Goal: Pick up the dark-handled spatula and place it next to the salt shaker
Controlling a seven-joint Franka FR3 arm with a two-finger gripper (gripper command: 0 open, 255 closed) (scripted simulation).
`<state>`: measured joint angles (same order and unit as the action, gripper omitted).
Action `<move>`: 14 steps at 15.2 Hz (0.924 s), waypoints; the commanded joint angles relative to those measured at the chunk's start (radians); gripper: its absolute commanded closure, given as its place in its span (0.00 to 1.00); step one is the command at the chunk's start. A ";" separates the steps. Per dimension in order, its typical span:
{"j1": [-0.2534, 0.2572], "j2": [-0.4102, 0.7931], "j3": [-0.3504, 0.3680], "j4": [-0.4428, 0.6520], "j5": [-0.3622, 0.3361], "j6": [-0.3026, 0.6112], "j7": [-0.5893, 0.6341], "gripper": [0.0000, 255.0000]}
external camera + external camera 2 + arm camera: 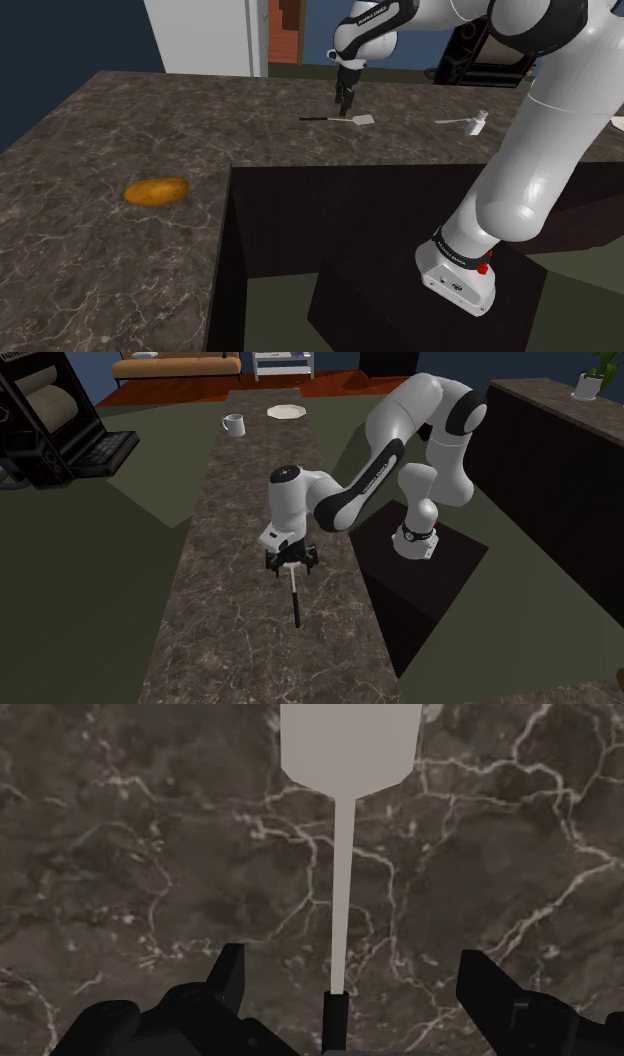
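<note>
The spatula (pixel 345 120) lies flat on the dark marbled counter (pixel 120 130), its pale blade (pixel 364 120) towards the shoulder view's right and its thin dark handle (pixel 315 119) towards the left. My gripper (pixel 343 100) hangs straight above it, pointing down. In the wrist view the pale blade (pixel 348 744) and narrow neck run between my fingers (pixel 230 979), and the black handle (pixel 336 1014) starts close to the palm. The gripper (pixel 355 959) is open, both fingers well clear of the spatula. From the second exterior view, the handle (pixel 295 602) sticks out below the gripper (pixel 291 565).
An orange-brown potato (pixel 156 190) lies on the near arm of the L-shaped counter. A small white upright vessel (pixel 479 122) with a flat pale piece beside it stands towards the shoulder view's right. A white mug (pixel 233 424) and a plate (pixel 284 412) sit at the counter's far end.
</note>
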<state>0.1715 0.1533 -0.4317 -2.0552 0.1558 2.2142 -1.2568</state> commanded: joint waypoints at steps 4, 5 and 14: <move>-0.003 0.044 0.009 -0.014 0.029 0.053 -0.020 0.00; -0.004 0.057 0.012 -0.020 0.038 0.071 -0.026 0.00; -0.004 0.057 0.012 -0.020 0.038 0.071 -0.026 1.00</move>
<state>0.1673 0.2105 -0.4195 -2.0751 0.1938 2.2848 -1.2832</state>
